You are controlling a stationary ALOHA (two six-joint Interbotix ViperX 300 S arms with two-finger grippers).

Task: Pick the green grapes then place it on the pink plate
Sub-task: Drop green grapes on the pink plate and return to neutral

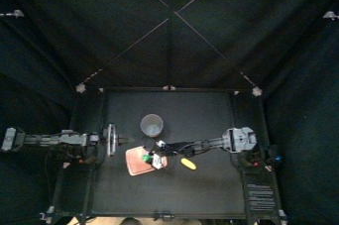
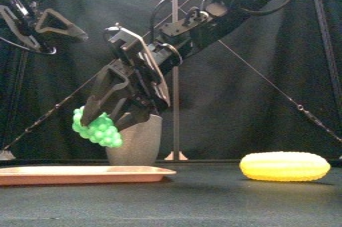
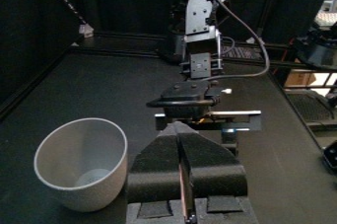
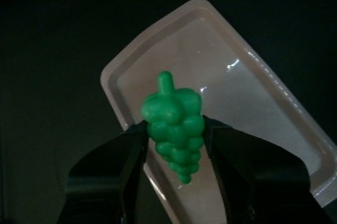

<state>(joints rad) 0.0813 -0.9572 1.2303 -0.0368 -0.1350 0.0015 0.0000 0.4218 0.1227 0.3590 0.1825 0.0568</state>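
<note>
The green grapes (image 4: 175,129) look like moulded plastic, bumpy and faintly shiny. The pink plate (image 4: 257,80) is smooth, glossy plastic that catches bright highlights near its rim. The grey cup (image 3: 82,159) has a matt finish and is smooth inside. The yellow toy (image 2: 285,166) is ribbed plastic with a soft sheen. The desk (image 2: 241,206) is matt black, and the back curtain (image 1: 169,31) is dull black cloth.
</note>
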